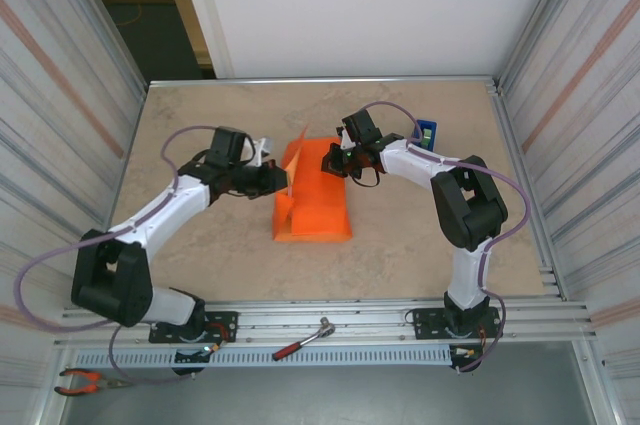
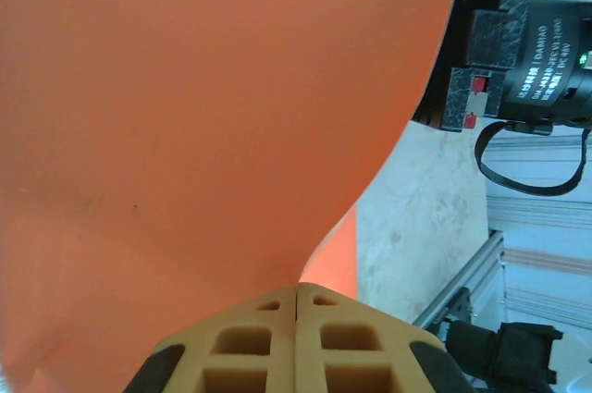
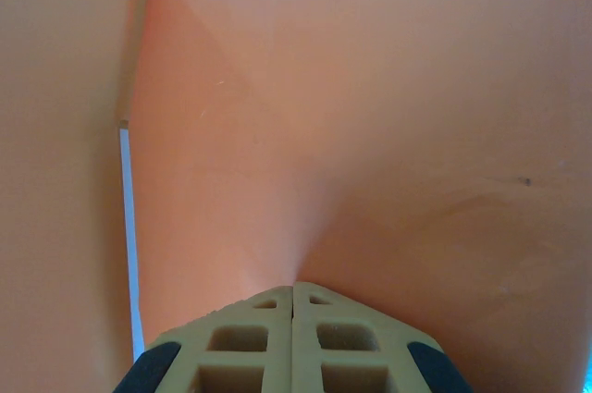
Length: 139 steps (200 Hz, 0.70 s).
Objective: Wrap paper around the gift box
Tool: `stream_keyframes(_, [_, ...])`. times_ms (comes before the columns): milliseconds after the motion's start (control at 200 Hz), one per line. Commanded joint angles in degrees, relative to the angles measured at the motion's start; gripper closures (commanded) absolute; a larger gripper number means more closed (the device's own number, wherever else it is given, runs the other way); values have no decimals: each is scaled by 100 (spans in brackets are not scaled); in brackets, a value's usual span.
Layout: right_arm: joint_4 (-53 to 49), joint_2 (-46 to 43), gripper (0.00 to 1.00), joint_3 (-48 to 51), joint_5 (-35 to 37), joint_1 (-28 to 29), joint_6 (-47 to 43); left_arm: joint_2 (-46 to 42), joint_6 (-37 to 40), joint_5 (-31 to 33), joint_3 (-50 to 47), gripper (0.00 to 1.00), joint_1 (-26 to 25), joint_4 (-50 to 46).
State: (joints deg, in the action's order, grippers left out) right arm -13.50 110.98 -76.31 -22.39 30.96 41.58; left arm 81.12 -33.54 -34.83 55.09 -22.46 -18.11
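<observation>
Blue tape dispenser point(image 1: 428, 130) at far right of beige surface point(image 1: 400, 255); red-handled ratchet point(image 1: 303, 339) and orange-handled pliers point(image 1: 88, 380) by near rails.

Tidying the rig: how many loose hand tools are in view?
2. Red-handled metal pliers lie at the near left corner. A red-handled metal ratchet wrench lies on the aluminium rail, near the centre. More may be hidden under the arms.

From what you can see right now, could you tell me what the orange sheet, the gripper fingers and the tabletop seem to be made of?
The orange sheet: thin matte paper; it creases and stands in folds. The fingers: tan, matte, with square cut-outs; probably moulded or printed plastic, possibly rubbery. The tabletop: beige, mottled like stone; stone or laminate, hard to tell.
</observation>
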Motion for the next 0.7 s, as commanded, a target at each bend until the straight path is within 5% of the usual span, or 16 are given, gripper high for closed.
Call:
stream_keyframes(0, [-305, 495, 100, 287, 451, 86, 120, 347, -738, -86, 187, 100, -281, 533])
stream_keyframes(691, [-223, 569, 100, 345, 474, 173, 192, 1749, -1218, 125, 992, 100, -1162, 855])
